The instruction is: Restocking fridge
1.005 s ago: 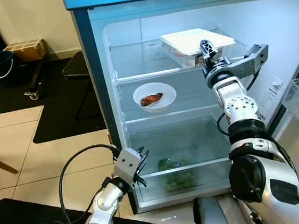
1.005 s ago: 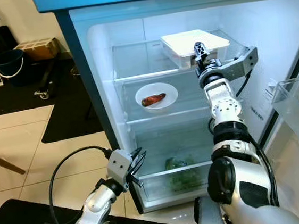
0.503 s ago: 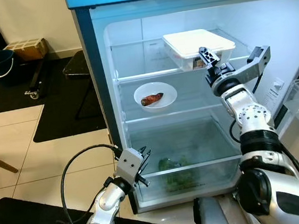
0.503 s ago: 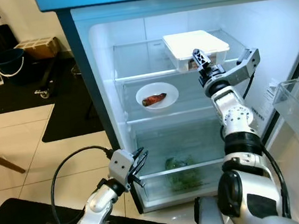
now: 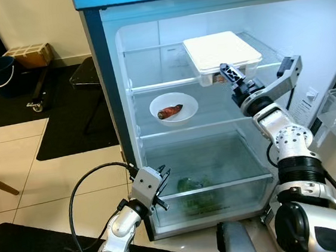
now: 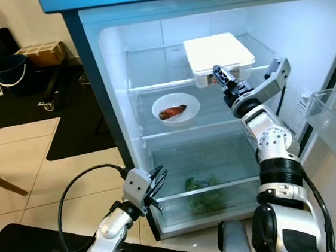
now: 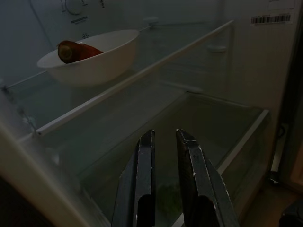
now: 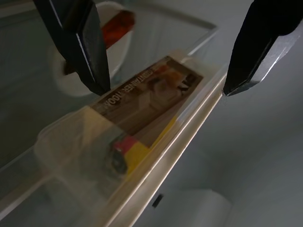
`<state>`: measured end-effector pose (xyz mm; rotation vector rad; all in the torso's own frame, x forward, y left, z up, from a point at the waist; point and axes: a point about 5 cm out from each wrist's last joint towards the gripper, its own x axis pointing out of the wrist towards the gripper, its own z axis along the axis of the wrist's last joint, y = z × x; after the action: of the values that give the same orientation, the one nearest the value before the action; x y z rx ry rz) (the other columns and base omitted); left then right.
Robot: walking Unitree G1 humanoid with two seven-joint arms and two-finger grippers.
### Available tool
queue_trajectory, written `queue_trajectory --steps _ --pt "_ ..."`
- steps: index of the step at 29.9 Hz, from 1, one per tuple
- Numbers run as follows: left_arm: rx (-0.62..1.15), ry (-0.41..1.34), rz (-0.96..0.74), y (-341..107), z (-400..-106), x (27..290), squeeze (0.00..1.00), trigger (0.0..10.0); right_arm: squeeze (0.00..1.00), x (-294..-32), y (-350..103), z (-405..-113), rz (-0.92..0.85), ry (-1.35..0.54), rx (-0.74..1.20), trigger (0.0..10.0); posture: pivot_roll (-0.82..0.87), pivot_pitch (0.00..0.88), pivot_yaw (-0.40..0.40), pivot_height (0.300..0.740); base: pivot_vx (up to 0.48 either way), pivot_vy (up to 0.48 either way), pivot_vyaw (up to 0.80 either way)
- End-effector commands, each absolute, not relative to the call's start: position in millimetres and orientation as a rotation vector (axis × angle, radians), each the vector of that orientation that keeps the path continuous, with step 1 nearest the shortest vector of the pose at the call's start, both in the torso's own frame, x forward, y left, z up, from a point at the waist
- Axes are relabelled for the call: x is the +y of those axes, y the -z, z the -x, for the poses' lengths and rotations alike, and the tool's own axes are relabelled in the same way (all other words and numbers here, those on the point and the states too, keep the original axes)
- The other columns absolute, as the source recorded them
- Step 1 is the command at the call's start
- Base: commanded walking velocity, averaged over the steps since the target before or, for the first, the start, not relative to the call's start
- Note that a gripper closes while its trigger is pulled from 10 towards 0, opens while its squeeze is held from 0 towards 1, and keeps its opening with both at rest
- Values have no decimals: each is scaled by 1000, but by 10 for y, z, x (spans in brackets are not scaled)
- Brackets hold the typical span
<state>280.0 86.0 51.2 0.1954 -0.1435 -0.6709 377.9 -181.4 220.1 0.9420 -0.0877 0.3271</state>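
Left eye view: the right gripper [image 5: 225, 70] is hovering with open jaws just near the lidded food box [image 5: 219, 53] sitting on the fridge's top shelf [image 5: 158, 86]. Next, closing in to grasp the box's front wall. The left gripper [image 5: 162, 190] is idling low, jaws nearly closed, empty.

The fridge's top shelf [image 5: 158, 86] carries a clear container [image 5: 219, 55] with a white lid, standing at its right end; the label on the container's front wall lies just ahead of the right gripper's spread fingers [image 8: 80, 38].

The middle shelf [image 5: 157, 133] holds a white bowl [image 5: 174, 108] with a reddish-brown piece of food [image 5: 170, 111] in it, below and to the left of those fingers, and up beyond the left gripper's nearly closed fingers [image 7: 147, 179].

The bottom drawer [image 5: 205, 189] holds green leafy vegetables [image 5: 197, 196], just ahead of the left gripper's fingers.
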Motion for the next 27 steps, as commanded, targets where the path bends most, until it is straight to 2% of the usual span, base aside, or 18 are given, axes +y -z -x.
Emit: queue_trajectory --steps 1,2,3,4,8,12,14,16,17,18,20,21,24,27 --pt "-161 671 -188 -525 -2785 833 0 10000 639 -1805 -2288 -3773 -978 -338 -127 10000 -84 0 -14 431 0 0 0" --pt "-161 671 -188 -525 -2785 833 0 10000 639 -1805 -2288 -3773 -978 -338 -127 10000 -84 0 -14 431 0 0 0" --pt "-160 671 -188 -521 -2782 834 0 10000 969 -1794 -2302 -3779 -1009 -338 -133 10000 -84 0 -14 431 0 0 0" --pt "-159 670 -188 -519 -2781 835 0 10000 961 -1787 -2320 -3793 -1043 -329 -141 10000 -84 0 -14 431 0 0 0" --pt "-159 669 -187 -519 -2782 833 0 10000 882 -1772 -2348 -3850 -1058 -269 -148 10000 -87 0 -16 431 0 0 0" --pt "-159 669 -187 -519 -2783 830 0 10000 871 -1750 -2347 -3859 -1021 -269 -142 10000 -87 0 -15 431 0 0 0" --pt "-160 669 -186 -522 -2783 820 0 10000 761 -1676 -2348 -3862 -935 -289 -127 10000 -83 0 -19 431 0 0 0" --pt "-161 669 -185 -523 -2784 816 0 10000 761 -1643 -2347 -3855 -916 -305 -120 10000 -83 0 -20 431 0 0 0" --pt "-161 667 -185 -522 -2784 818 0 10000 639 -1631 -2320 -3841 -900 -319 -106 10000 -83 0 -21 431 0 0 0" --pt "-160 665 -185 -521 -2783 821 0 10000 608 -1621 -2284 -3825 -880 -334 -87 10000 -83 0 -21 431 0 0 0" --pt "-160 665 -185 -521 -2783 821 0 10000 608 -1621 -2284 -3825 -880 -334 -87 10000 -83 0 -21 431 0 0 0" --pt "-161 664 -185 -521 -2783 823 0 10000 557 -1613 -2239 -3810 -843 -341 -63 10000 -83 0 -22 431 0 0 0" --pt "-161 663 -185 -521 -2782 824 0 10000 514 -1617 -2171 -3796 -799 -334 -34 10000 -84 0 -22 431 0 0 0" --pt "-161 665 -185 -518 -2778 827 0 10000 349 -1660 -2062 -3735 -754 -340 3 10000 -88 0 -18 431 0 0 0"
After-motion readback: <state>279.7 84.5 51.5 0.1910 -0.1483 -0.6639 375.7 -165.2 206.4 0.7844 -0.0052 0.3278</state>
